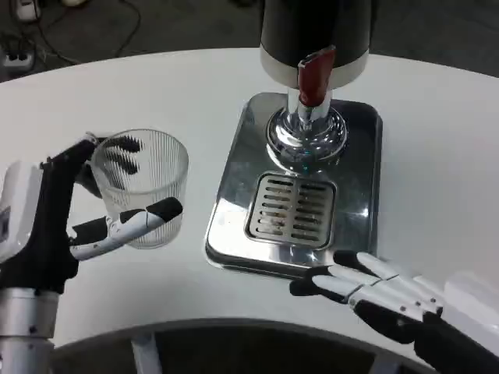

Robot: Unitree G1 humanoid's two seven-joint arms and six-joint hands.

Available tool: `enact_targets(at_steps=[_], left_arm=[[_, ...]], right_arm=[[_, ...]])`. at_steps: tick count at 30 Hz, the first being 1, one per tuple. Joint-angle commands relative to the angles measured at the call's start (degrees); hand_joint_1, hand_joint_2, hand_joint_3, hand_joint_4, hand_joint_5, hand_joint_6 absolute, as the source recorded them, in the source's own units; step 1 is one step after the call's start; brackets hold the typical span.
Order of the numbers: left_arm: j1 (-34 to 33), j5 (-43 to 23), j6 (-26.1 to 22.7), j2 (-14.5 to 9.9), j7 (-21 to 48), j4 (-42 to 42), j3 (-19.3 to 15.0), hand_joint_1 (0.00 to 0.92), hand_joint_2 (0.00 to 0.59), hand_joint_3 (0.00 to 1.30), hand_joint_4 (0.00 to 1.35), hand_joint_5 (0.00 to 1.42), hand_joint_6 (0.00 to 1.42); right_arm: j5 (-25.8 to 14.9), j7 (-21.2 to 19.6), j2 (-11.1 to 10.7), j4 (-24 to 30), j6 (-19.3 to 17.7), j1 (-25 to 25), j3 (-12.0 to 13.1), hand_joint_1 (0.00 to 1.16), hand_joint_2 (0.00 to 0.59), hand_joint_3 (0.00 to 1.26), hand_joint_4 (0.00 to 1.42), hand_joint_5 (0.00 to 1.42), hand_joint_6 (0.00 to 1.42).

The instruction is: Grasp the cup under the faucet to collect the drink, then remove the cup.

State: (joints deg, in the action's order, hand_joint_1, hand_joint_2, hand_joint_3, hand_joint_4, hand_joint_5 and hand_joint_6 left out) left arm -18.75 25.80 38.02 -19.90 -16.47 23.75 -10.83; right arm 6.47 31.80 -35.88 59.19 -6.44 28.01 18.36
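Note:
A clear ribbed plastic cup (144,183) is held upright in the air above the left of the table, gripped by my left hand (58,218), whose fingers wrap around its sides. It looks empty. To its right is the drink dispenser (313,39), a dark body with a red tap lever (315,76) above a chrome faucet (306,132). Below lies the shiny metal drip tray (234,202) with a slotted grate (290,207). The cup is off the tray, left of it. My right hand (374,292) hovers above the table by the tray's near right corner, fingers stretched out, holding nothing.
The white table's (437,156) curved near edge runs just in front of both hands. Cables and a power strip (19,47) lie on the floor beyond the far left edge.

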Motion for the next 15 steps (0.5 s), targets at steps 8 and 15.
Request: enact_targets(at_steps=[8, 15], left_arm=[[-11.25, 6.34, 0.85, -1.19, -10.68, 13.13, 7.51, 0.746, 0.064, 0.72, 0.75, 0.86, 0.82], [-18.02, 7.03, 2.13, -0.89, -14.4, 24.16, 12.54, 0.728, 0.06, 0.74, 0.78, 0.89, 0.84]], right_arm=[[-0.58, -0.26, 0.26, 0.81, -2.07, 2.05, 1.33, 0.52, 0.448, 0.15, 0.08, 0.0, 0.0], [-1.01, -0.47, 0.46, 0.81, -2.85, 3.51, 2.62, 0.52, 0.448, 0.15, 0.08, 0.0, 0.0]])
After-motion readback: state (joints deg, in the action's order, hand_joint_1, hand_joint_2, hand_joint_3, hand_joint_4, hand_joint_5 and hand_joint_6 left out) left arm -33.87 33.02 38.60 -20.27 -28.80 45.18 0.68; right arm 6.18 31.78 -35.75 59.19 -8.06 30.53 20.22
